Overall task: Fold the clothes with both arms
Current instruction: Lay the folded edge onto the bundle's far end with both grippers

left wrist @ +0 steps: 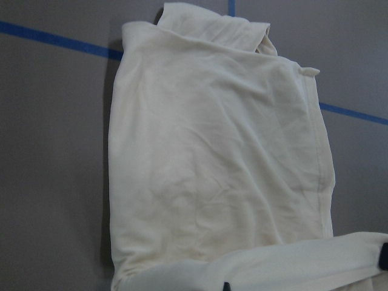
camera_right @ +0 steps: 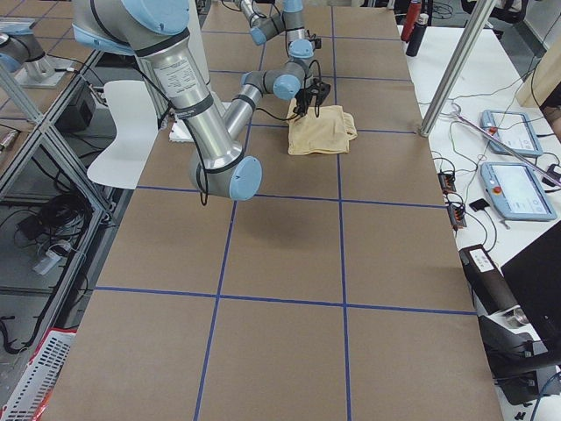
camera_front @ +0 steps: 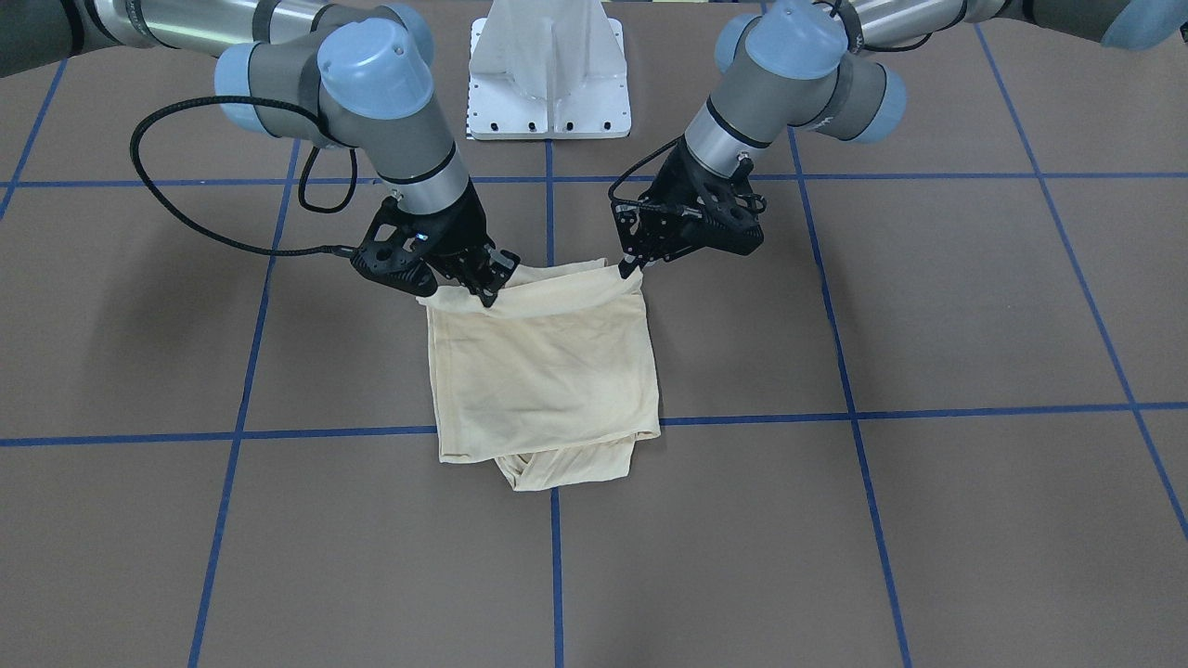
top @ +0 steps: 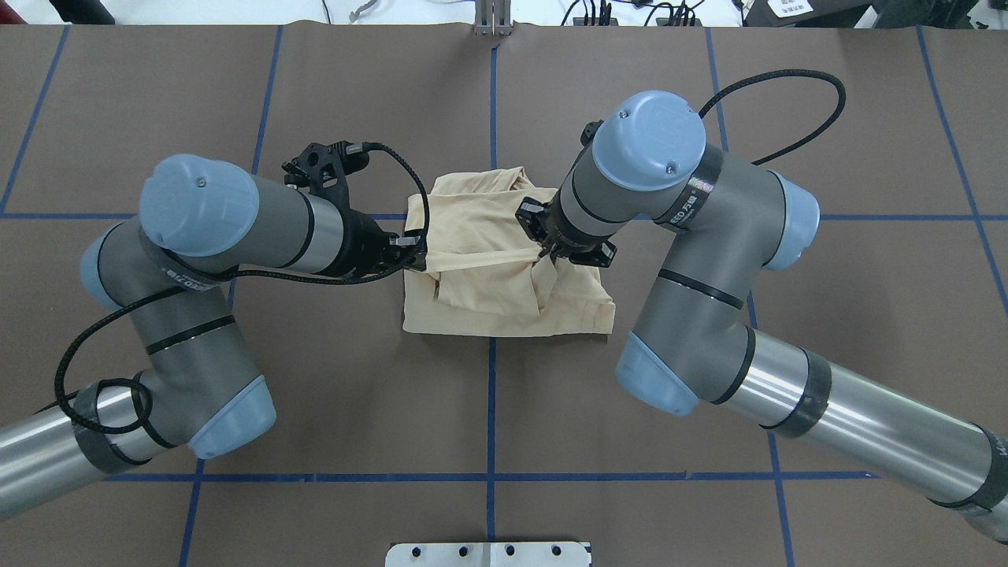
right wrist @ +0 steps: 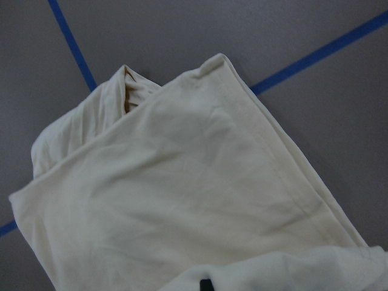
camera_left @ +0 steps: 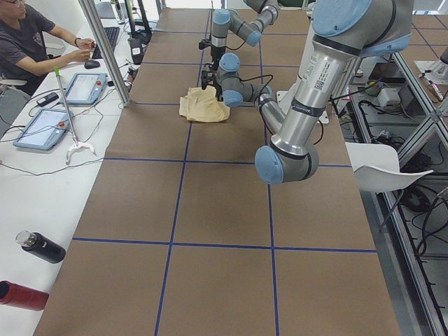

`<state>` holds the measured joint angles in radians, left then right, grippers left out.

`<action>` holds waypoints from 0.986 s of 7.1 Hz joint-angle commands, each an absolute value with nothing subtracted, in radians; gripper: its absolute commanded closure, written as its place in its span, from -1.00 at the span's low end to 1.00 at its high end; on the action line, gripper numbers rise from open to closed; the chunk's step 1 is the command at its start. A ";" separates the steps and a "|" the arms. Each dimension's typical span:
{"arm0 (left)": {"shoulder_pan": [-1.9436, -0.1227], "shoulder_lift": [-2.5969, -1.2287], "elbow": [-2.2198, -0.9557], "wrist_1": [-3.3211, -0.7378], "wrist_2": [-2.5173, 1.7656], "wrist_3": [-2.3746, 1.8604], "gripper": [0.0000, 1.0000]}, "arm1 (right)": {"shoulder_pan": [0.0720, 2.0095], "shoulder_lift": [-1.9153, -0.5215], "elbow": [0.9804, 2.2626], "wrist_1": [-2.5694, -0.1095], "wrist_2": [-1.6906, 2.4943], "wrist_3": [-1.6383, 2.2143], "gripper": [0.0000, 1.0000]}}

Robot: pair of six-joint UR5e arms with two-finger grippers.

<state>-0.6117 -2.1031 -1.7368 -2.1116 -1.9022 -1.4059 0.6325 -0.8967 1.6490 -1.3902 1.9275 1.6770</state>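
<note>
One folded shirt (camera_front: 548, 371) lies on the tabletop (camera_front: 928, 306). The left pincer (camera_front: 630, 269) and right pincer (camera_front: 487, 293) each pinch its edge.

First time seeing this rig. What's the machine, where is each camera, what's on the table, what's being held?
Two jointed robot arms, a left arm and a right arm, work at a brown table. One picture faces the robot from across the table, one looks down from behind it, two look along the table from its ends, two come from cameras on the wrists. One cream shirt lies there, roughly folded. The left gripper and right gripper each pinch a lifted edge of it, taut between them.
</note>
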 commanded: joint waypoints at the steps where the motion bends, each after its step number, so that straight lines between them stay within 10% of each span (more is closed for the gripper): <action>1: -0.656 -2.158 -1.634 -2.120 -1.902 -1.378 1.00 | 0.675 -0.826 1.490 -1.267 1.922 1.677 1.00; 7: -0.701 -2.200 -1.476 -2.209 -1.902 -1.350 1.00 | 0.698 -0.703 1.271 -1.232 1.870 1.667 1.00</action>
<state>-0.7000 -2.1980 -1.4803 -2.2072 -1.9025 -1.3506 0.6987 -0.7367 1.3444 -1.2575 1.8761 1.6691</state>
